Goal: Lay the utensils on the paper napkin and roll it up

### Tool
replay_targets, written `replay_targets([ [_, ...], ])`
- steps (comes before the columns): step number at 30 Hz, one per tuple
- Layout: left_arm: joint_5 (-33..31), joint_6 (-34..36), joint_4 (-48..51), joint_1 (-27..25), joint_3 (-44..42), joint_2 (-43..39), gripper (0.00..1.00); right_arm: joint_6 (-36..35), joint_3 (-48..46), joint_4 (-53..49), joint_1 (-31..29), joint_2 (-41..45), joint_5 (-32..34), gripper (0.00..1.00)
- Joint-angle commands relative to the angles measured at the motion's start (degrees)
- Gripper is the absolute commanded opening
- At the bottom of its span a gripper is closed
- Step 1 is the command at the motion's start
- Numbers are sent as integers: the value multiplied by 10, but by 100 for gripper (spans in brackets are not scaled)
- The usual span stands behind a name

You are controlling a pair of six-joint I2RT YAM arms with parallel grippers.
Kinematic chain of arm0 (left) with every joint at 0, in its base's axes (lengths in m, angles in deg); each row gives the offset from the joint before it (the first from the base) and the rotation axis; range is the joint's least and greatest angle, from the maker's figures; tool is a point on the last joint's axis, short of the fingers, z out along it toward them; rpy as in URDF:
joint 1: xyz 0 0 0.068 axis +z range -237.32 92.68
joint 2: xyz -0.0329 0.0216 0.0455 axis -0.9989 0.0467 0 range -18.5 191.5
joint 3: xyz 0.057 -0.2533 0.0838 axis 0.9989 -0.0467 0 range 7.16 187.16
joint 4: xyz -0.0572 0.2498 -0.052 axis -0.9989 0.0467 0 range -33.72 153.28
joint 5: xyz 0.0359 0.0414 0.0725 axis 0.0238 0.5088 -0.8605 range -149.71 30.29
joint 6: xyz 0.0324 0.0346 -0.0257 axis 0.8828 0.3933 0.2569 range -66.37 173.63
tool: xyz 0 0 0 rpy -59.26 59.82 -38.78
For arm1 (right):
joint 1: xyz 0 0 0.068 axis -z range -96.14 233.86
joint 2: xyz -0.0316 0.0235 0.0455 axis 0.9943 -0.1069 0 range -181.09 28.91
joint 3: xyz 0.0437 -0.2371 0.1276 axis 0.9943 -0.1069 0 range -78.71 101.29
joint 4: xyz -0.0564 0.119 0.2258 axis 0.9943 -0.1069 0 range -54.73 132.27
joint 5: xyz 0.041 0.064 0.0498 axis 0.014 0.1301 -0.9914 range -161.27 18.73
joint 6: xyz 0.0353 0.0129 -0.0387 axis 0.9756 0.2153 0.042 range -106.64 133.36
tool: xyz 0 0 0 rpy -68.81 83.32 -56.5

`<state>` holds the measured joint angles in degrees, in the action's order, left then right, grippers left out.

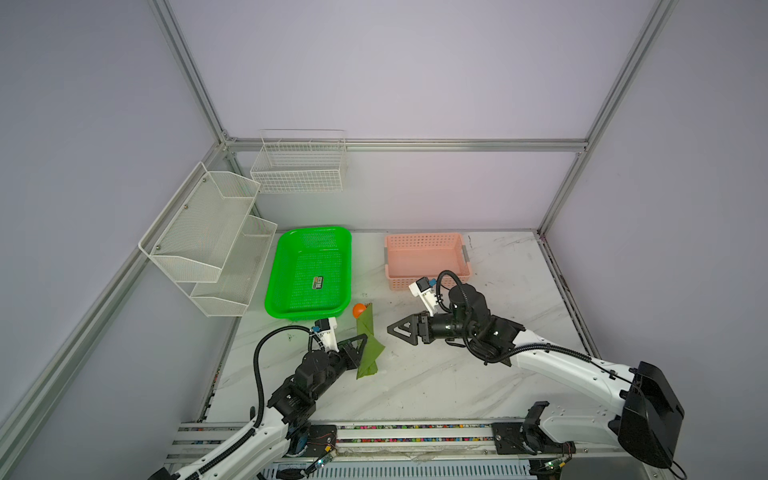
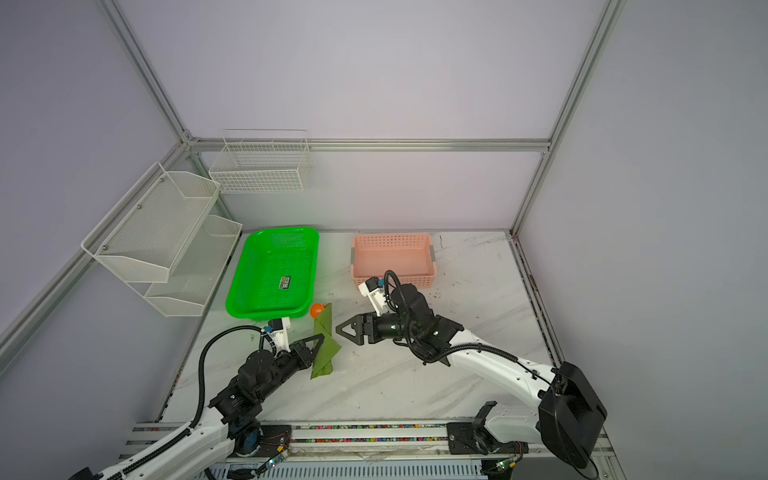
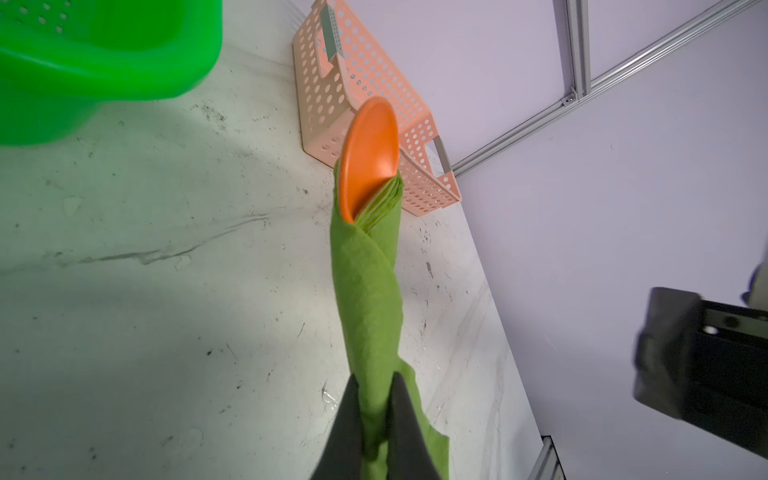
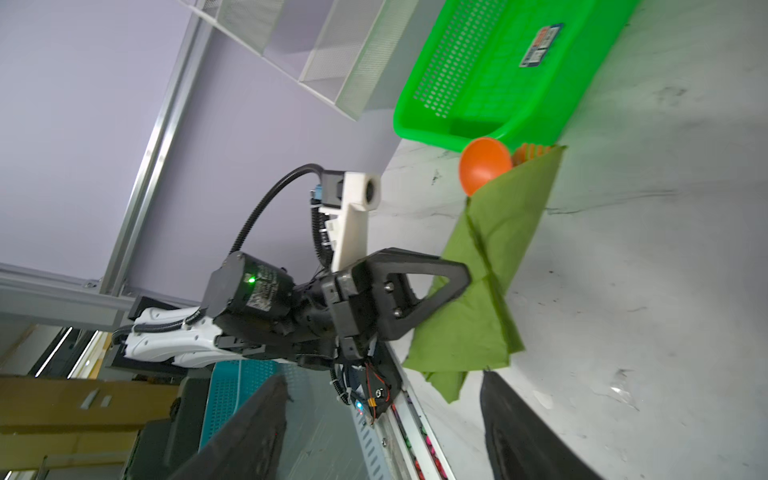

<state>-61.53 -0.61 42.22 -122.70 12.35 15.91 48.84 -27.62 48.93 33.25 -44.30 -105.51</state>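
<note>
The olive-green paper napkin (image 1: 368, 347) (image 2: 326, 347) is held rolled into a narrow bundle above the marble table, in front of the green tray. The utensils are wrapped inside it. Only the spoon's round orange bowl (image 1: 359, 310) (image 3: 370, 153) and some orange fork tines (image 4: 530, 151) stick out of its far end. My left gripper (image 1: 362, 344) (image 3: 376, 386) is shut on the near part of the napkin (image 3: 370, 291). My right gripper (image 1: 390, 328) (image 4: 382, 378) stands open to the right of the roll, apart from it, with nothing between its fingers.
A bright green perforated tray (image 1: 282, 266) sits at the back left and a pink basket (image 1: 428, 241) at the back right. White mesh shelves (image 1: 208, 232) hang on the left wall and a wire basket (image 1: 299, 166) on the back wall. A rail (image 1: 374, 432) runs along the table's front edge.
</note>
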Motion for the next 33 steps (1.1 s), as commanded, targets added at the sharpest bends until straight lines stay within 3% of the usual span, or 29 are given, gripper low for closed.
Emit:
replay_targets([
  [1, -16, 38, -20, 0, 63, 20, 4, -36, 41, -56, -32, -26, 27, 75],
  [10, -12, 33, -68, 0, 83, 28, 4, -35, 31, -19, -39, -80, 21, 75],
  [33, 5, 11, -52, 0, 99, -6, 4, -45, 49, 52, -39, -160, 16, 65],
])
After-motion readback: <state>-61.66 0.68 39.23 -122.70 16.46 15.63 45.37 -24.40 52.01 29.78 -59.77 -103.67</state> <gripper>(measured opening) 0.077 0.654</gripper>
